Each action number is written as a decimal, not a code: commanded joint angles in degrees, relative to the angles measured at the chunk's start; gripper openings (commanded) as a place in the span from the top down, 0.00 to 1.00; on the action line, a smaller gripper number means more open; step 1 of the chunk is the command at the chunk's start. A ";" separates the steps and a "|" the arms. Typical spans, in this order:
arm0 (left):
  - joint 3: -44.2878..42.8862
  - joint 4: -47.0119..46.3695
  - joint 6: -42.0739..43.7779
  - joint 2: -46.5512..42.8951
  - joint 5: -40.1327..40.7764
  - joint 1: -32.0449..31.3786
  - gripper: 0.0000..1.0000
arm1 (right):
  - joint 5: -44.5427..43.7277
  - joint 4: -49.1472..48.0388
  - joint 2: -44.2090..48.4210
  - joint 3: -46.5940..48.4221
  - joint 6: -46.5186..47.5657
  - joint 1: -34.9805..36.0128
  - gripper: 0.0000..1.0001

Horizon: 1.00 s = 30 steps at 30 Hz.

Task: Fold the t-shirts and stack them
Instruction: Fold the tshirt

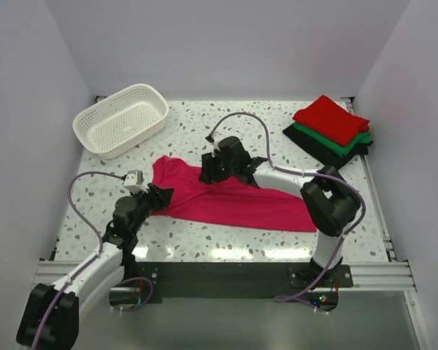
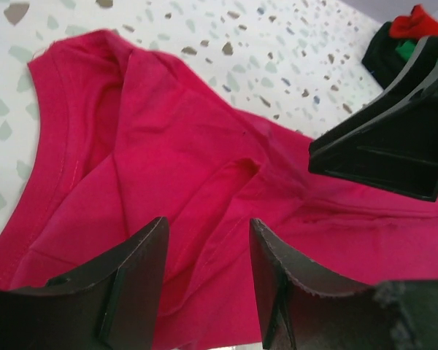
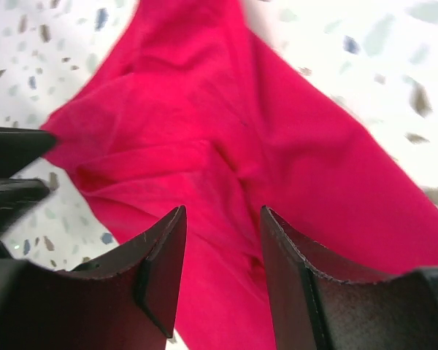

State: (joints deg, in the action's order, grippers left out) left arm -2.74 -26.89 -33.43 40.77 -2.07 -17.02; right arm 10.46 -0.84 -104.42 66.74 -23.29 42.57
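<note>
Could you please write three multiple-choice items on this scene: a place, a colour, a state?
1. The white lattice basket sits: A far left on the table; B far right; C near centre.
2. The stack's top t-shirt is: A black; B red; C green.
3. The left end effector and right end effector above the magenta t-shirt are: A open; B shut; C hidden.
A: it sits far left. B: the red t-shirt covers the green t-shirt and black t-shirt. A: wrist views show fingers apart.

bare table (image 1: pixel 197 117) lies open between the basket (image 1: pixel 135 140) at far left and the folded shirts (image 1: pixel 330 130) stacked far right; the pink shirt (image 1: pixel 233 203) spreads across the middle.
</note>
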 commanded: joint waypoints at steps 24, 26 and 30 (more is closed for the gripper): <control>0.46 -1.76 2.84 -0.08 6.02 -0.04 0.40 | -0.61 -2.59 -14.40 13.77 7.81 4.98 0.52; 0.63 -2.02 2.84 0.01 6.02 -0.04 0.40 | -1.49 -2.24 -14.67 14.03 8.08 5.16 0.53; 0.63 -2.20 2.93 0.27 6.20 0.05 0.40 | -2.63 -1.09 -15.29 14.64 8.61 5.60 0.55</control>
State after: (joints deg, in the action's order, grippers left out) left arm -2.74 -27.73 -31.88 41.23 3.25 -16.99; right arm 10.13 -2.44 -119.26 78.91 -16.58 47.59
